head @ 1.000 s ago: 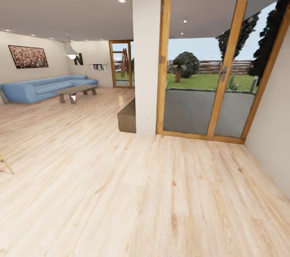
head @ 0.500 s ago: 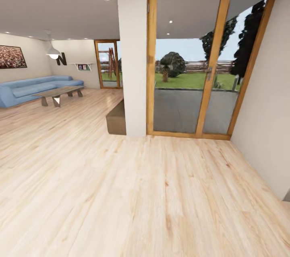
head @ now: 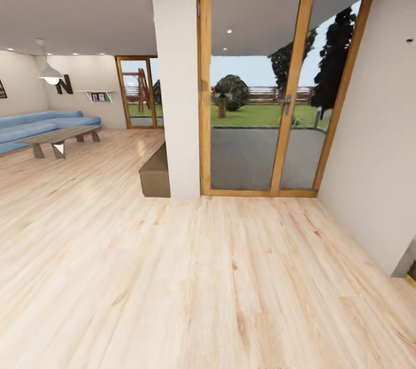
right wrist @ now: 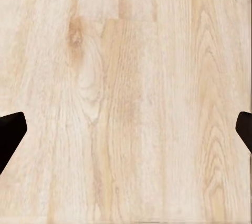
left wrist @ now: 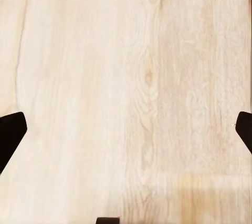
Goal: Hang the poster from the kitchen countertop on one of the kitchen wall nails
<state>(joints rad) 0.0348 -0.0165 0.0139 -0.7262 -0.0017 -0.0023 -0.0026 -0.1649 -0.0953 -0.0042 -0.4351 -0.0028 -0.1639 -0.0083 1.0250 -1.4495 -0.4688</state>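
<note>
The robot is in transit, facing a glazed wooden door [head: 257, 92] across pale plank floor [head: 190, 276]. Both hands, left [left wrist: 126, 129] and right [right wrist: 126, 129], hang wide open and empty above the boards. The poster's whereabouts can't be told (kitchen unseen); next comes finding its bench.

Pale wood floor [head: 208, 276], glass doors [head: 263, 89], blue sofa [head: 34, 126]

A dark letter "N" [head: 64, 84] stands on the far wall [head: 86, 77].
</note>
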